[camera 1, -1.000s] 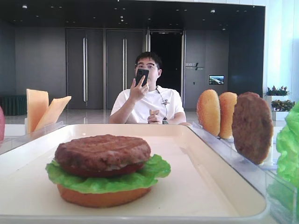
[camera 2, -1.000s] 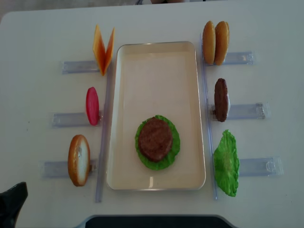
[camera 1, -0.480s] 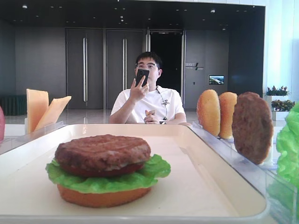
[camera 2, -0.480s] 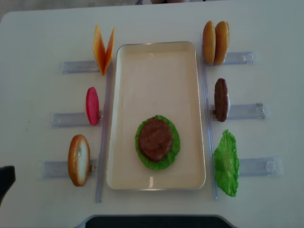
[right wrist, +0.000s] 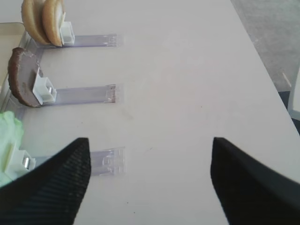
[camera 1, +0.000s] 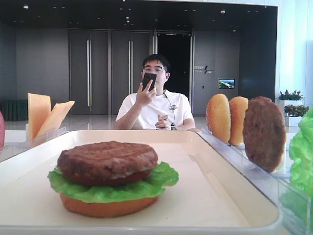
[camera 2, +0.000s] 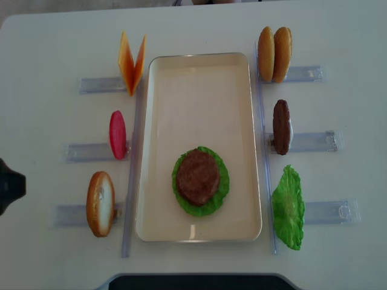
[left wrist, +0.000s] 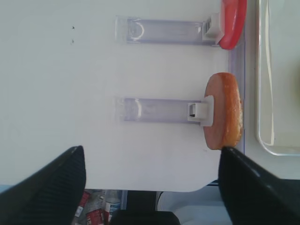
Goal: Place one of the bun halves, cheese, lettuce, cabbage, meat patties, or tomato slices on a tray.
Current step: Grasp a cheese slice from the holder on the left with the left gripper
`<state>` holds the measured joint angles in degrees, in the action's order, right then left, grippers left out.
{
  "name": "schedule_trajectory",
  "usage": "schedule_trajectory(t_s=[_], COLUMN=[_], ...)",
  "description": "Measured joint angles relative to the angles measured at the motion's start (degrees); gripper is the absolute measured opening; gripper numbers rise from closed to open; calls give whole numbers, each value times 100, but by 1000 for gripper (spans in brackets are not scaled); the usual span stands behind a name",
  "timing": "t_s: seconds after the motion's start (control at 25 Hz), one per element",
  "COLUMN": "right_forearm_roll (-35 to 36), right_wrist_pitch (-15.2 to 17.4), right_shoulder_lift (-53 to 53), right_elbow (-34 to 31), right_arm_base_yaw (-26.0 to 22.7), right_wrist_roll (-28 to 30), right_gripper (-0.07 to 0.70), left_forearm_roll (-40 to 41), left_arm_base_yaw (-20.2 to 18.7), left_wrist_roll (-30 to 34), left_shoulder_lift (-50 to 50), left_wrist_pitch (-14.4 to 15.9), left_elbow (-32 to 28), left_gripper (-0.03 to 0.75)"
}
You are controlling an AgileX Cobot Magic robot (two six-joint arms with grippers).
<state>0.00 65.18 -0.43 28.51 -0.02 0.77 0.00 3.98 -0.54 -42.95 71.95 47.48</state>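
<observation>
The cream tray (camera 2: pixel 199 78) holds a stack: a bun half (camera 1: pixel 107 208), lettuce (camera 1: pixel 105 190) and a meat patty (camera 2: pixel 197 176) on top. Left of the tray stand two cheese slices (camera 2: pixel 132 63), a tomato slice (camera 2: pixel 117 134) and a bun half (camera 2: pixel 100 203). On its right stand two bun halves (camera 2: pixel 274 54), a patty (camera 2: pixel 281 127) and a lettuce leaf (camera 2: pixel 288 208). My left gripper (left wrist: pixel 151 152) is open and empty over the table, left of the bun half (left wrist: pixel 225 110). My right gripper (right wrist: pixel 150 143) hangs open and empty over bare table, right of the patty (right wrist: pixel 21 77).
Clear plastic racks (camera 2: pixel 311 142) hold the upright pieces on both sides of the tray. A dark part of my left arm (camera 2: pixel 9 184) shows at the table's left edge. A seated person (camera 1: pixel 155 105) holds a phone behind the table's far end.
The dark part of my left arm has moved from the bottom left corner farther up along the table's left edge. The food pieces and tray have not moved.
</observation>
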Motion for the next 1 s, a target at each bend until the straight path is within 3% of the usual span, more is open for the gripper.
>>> schedule_trajectory(t_s=[0.52, 1.0], right_forearm_roll=[0, 0], right_wrist_pitch=[0, 0], right_shoulder_lift=[0, 0], right_elbow=[0, 0], right_arm_base_yaw=[0, 0], right_wrist_roll=[0, 0], right_gripper=[535, 535], left_forearm_roll=[400, 433], left_arm_base_yaw=[0, 0], left_wrist_roll=[-553, -583], left_shoulder_lift=[-2151, -3908], left_wrist_pitch=[-48, -72], left_elbow=[1494, 2810], left_gripper=[685, 675])
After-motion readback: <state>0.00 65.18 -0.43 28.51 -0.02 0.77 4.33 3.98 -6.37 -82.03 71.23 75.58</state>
